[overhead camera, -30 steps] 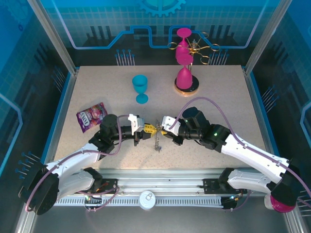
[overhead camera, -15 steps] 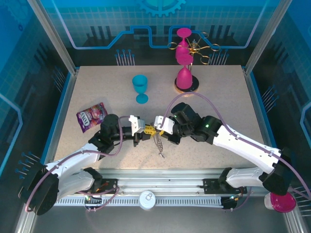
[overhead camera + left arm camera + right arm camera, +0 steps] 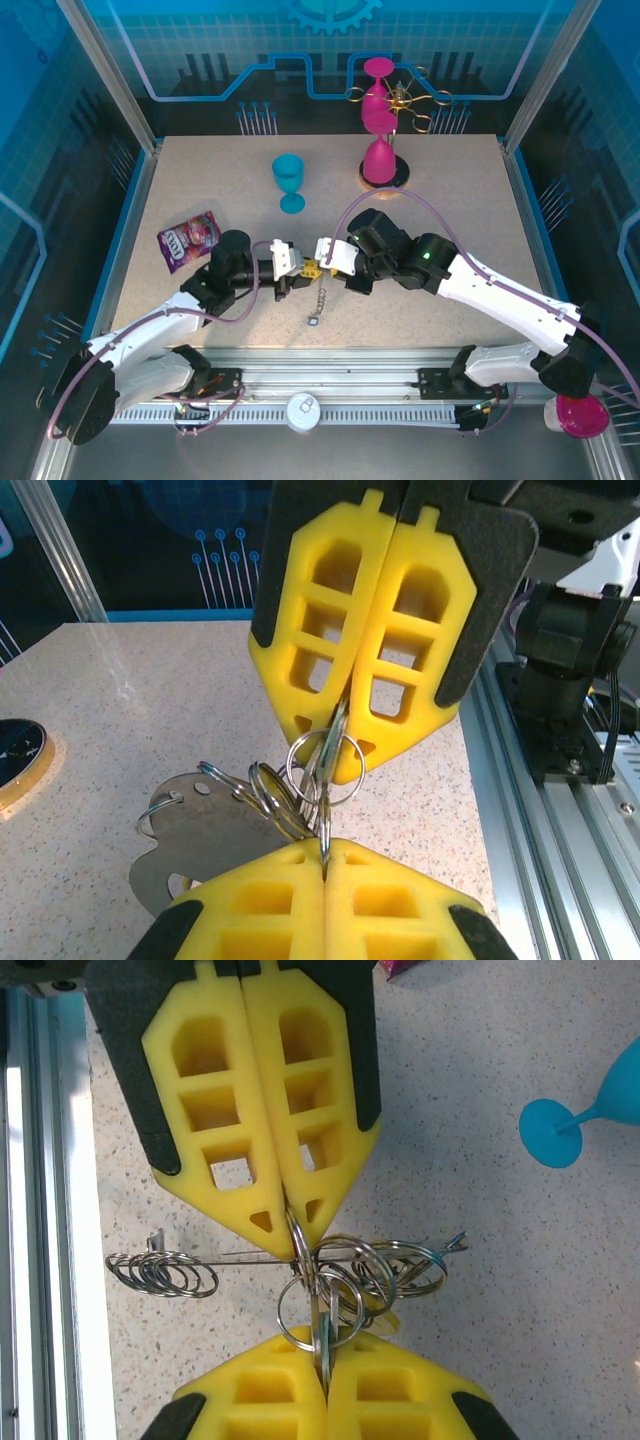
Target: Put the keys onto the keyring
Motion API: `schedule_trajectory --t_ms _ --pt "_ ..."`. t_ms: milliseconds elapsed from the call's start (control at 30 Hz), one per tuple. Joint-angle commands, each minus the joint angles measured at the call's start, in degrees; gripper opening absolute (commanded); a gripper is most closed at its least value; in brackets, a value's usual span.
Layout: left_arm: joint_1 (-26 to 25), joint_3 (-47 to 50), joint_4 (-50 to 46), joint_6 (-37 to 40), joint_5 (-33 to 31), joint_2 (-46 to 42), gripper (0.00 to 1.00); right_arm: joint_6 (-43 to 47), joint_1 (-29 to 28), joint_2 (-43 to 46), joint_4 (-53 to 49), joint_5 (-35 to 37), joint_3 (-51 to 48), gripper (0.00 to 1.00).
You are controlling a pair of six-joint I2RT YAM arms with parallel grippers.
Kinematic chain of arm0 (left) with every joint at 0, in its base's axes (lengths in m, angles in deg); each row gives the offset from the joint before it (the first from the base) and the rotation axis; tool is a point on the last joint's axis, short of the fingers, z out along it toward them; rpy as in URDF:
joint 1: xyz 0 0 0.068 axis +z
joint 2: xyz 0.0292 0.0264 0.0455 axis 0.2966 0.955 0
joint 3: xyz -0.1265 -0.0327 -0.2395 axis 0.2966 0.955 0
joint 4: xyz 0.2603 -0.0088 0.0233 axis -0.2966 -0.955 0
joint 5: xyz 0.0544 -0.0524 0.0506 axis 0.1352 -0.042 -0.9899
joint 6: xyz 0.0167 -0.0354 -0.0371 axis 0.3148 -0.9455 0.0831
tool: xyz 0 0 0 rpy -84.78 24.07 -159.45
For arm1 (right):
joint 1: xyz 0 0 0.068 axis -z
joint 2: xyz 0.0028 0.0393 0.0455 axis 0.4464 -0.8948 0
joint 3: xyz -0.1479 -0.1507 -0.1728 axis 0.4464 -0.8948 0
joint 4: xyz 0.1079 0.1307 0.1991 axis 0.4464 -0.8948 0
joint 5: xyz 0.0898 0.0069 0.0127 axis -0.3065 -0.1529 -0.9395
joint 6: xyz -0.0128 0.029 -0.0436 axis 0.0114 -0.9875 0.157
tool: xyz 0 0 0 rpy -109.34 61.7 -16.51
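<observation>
The keyring is held above the worktop, a little left of centre and toward the near edge, where it is pinched from both sides. The left hand and the right hand are brought tip to tip, and the yellow fingers of each are pressed fully together on its cluster of thin metal rings, from which the short chain is hung down toward the surface. The blue goblet and the purple snack packet are seen well apart from it, farther back and to the left.
</observation>
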Motion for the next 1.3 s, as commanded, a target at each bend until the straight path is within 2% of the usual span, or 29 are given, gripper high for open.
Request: schedule_trajectory --t_ms 0,100,233,400,500,567,633,667,733,867,933,1167,1267 --pt "-0.59 -2.42 -8.07 5.16 -2.19 -0.32 0.0 1.92 -1.36 -0.94 -3.97 3.84 3.68 0.0" --pt "-0.7 -3.03 -9.18 5.16 -2.83 -0.14 0.01 2.86 -2.04 -2.36 -5.66 5.67 5.19 0.0" --pt "-0.61 -2.4 -6.73 2.68 -3.23 -1.28 0.31 3.87 -2.51 -4.16 -7.43 7.94 6.48 0.0" --pt "-0.66 -1.68 -6.12 0.72 -4.21 -4.34 0.52 4.71 -2.16 -5.04 -8.08 11.38 6.42 0.0" --pt "-0.68 -1.41 -5.51 -2.05 -7.33 -7.12 0.6 5.0 -1.48 -5.67 -8.36 14.01 6.24 0.0" --pt "-0.66 -1.06 -3.98 -5.55 -11.57 -8.91 0.65 5.14 -1.12 -6.25 -7.85 16.19 6.01 0.0" --pt "-0.63 -0.2 -1.92 -10.63 -18.39 -10.76 0.68 5.4 -0.87 -6.93 -6.52 18.41 5.81 0.0" --pt "-0.62 0.15 -1.29 -12.89 -22.59 -11.6 0.69 5.49 -0.8 -7.28 -5.86 19.17 5.79 0.0" --pt "-0.58 1.43 -0.11 -19.59 -34.32 -13.46 0.78 5.97 -0.67 -8.41 -4.32 20.66 5.89 0.0" --pt "0.14 2.19 -2.78 -26.11 -47.86 -15.64 0.81 6.55 -1.11 -11.47 -3.58 17.96 7.91 0.0" --pt "1.03 2.29 -4.57 -28.43 -52.35 -16.21 0.82 5.87 -1.63 -12.8 -2.19 13.02 8.99 0.0" --pt "7.41 3.58 -8.01 -39.26 -60.75 -18.34 0.82 0.35 -2.03 -17.48 11.7 -0.64 10.51 0.0" --pt "9.68 3.99 -9.25 -43.12 -62.79 -19.29 0.82 -3.41 -0.88 -19.98 18.13 -2.99 8.3 0.0"
